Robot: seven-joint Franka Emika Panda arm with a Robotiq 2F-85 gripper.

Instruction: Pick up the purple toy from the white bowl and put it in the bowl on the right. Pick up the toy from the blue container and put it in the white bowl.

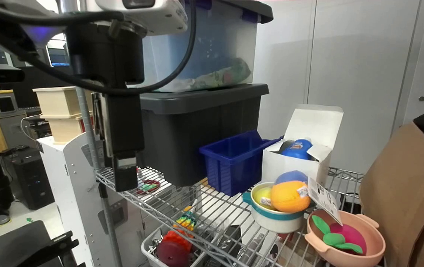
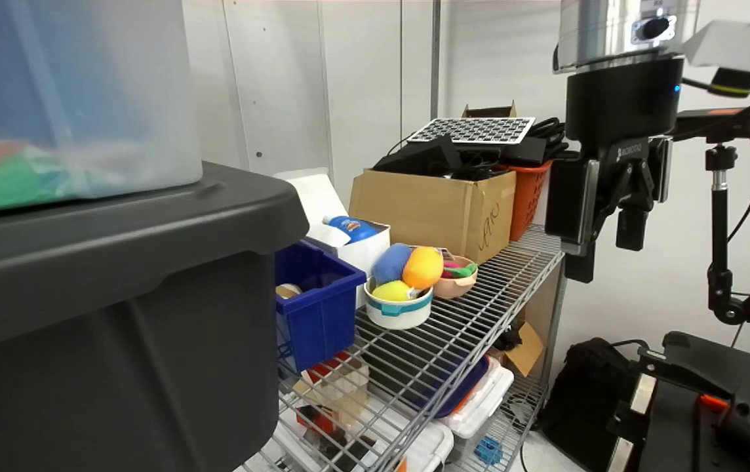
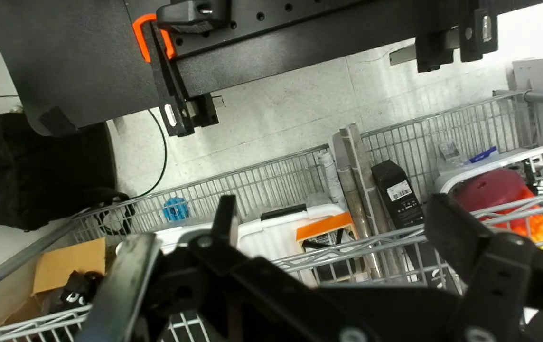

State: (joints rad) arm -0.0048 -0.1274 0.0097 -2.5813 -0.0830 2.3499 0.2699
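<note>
Filling the bottom of the wrist view, the gripper (image 3: 342,216) is standing with its fingers (image 3: 456,232) wide apart, pointing down by the front edge of a shelf (image 2: 506,278), with the floor (image 3: 276,123) showing beyond. The purple toy (image 1: 351,235), green leaves and all, is lying inside the pink bowl (image 1: 328,255). Just beside that, the white bowl (image 1: 275,224) is standing upright and is holding the yellow-orange toy (image 1: 290,196), whose yellow side is sitting low inside while the orange side is bulging over the rim. A blue ball (image 1: 291,177) is showing next to the orange; whether it is forming part of that toy, I cannot tell. A tag (image 1: 325,200) is slanting over the pink bowl's rim. In both exterior views the gripper is hanging well apart from both bowls. Near the white bowl, the blue bin (image 1: 219,174) is standing upright by the tote (image 1: 197,137), and a white box (image 1: 286,165) with its lid up is standing just beside the bin, a blue bottle (image 1: 297,149) poking from its top. A clear bin (image 1: 227,40) is resting on the tote. Beyond the pink bowl, in an exterior view, a carton (image 2: 414,206) is bearing black gear (image 2: 424,157), and a red basket (image 2: 531,196) is standing behind it. On the floor a black bag (image 3: 39,175) is slumping.
</note>
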